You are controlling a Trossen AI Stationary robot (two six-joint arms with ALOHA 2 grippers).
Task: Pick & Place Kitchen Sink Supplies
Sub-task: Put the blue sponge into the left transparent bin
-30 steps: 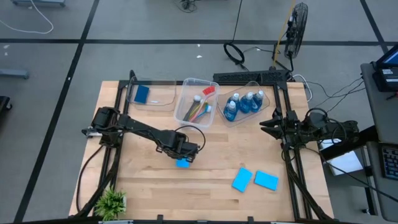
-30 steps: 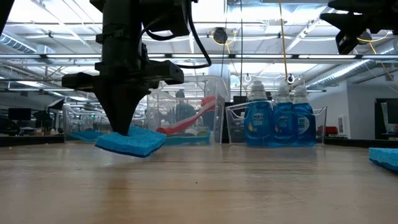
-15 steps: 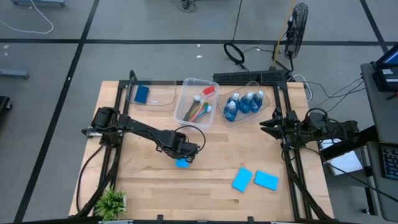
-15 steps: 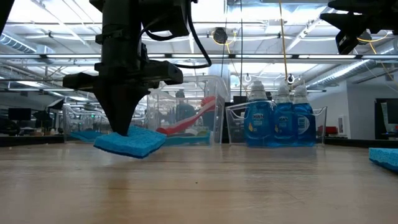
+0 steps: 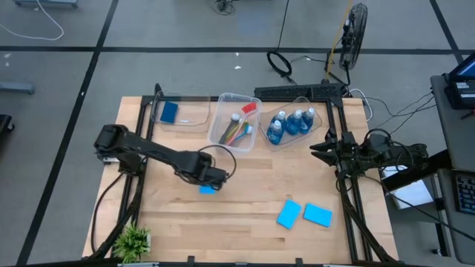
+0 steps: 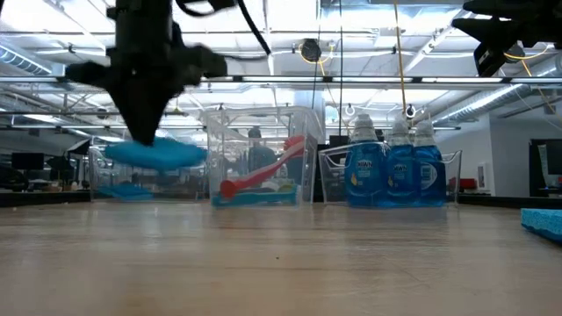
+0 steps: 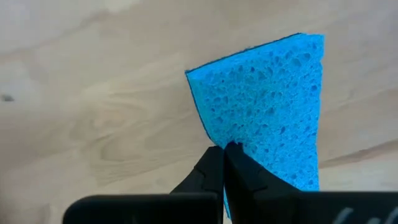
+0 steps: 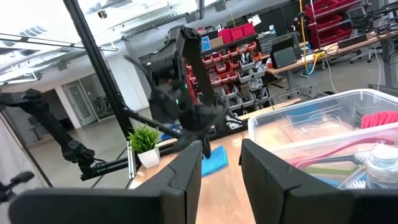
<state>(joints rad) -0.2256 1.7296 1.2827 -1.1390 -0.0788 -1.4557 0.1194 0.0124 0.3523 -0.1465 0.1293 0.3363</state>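
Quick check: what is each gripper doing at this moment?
Left gripper: shut on a blue sponge, held clear of the table.
Right gripper: fingers apart, holding nothing, waiting at the table's right edge.

Left claw (image 5: 211,182) clamped and raised; right claw (image 8: 217,163) parted, parked.

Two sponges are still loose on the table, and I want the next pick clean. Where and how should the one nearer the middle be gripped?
That sponge lies flat on the table, turned at an angle, close beside the other loose sponge. Probably best to come straight down from above and pinch across its shorter width, at the end away from its neighbour, with the fingers turned to match its angle.
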